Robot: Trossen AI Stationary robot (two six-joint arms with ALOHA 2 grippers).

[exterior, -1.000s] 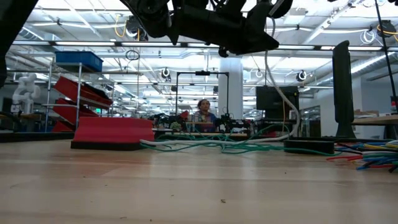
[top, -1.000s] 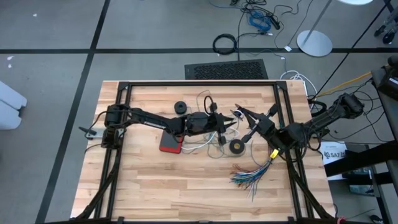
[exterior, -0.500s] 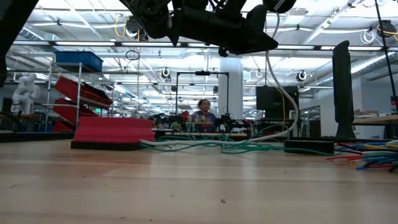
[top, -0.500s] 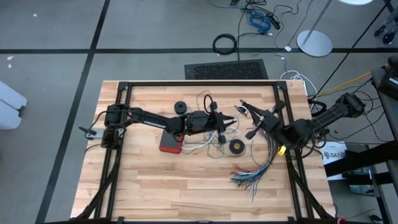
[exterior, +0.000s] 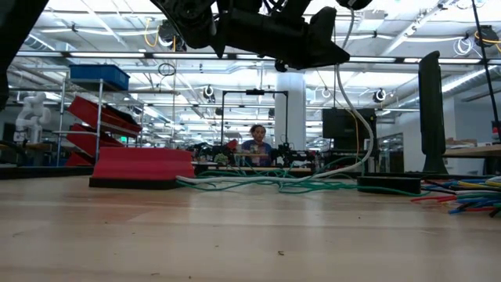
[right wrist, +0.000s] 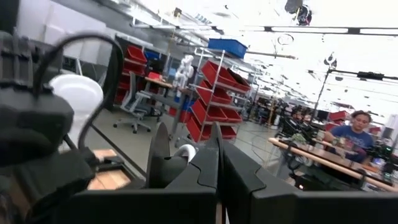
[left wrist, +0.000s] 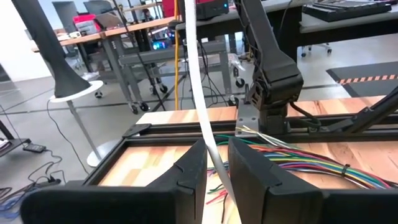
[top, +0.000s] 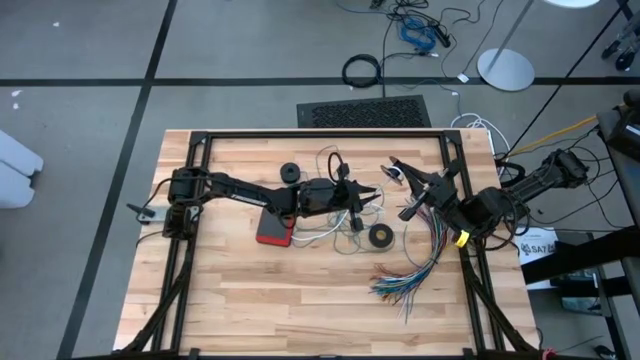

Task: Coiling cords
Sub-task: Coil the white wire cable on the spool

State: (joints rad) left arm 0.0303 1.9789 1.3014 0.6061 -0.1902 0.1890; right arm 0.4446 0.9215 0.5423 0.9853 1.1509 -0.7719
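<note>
The white cord (left wrist: 198,81) rises from between the fingers of my left gripper (left wrist: 216,149), which is partly open around it above the table's middle (top: 374,197). Its small round black-and-white piece (top: 395,171) sits at the tips of my right gripper (top: 392,166), which is shut and raised to the right of the left one. The cord's other length hangs down (exterior: 356,125) and lies on the table. The teal-green cord (exterior: 313,186) lies in loose loops on the wood under the left arm. My left gripper has the white cord (left wrist: 211,144) between its two fingers, which lie level and point toward the table's right. The cord runs nearly straight up and away from the fingers toward the right gripper. My right gripper is shut beside the round end piece (right wrist: 184,153). Its own fingers hide the place of contact. The piece is lifted clear of the table.
A red flat block (top: 275,231) lies under the left arm. A black ring (top: 380,236) and a fanned bundle of multicoloured wires (top: 408,275) lie near the right gripper. A black round piece (top: 290,172) sits farther back. A black frame (top: 320,135) borders the table.
My right gripper has drawn back toward the table's far right and slightly up, taking the round end piece with it. The left gripper has kept still.
</note>
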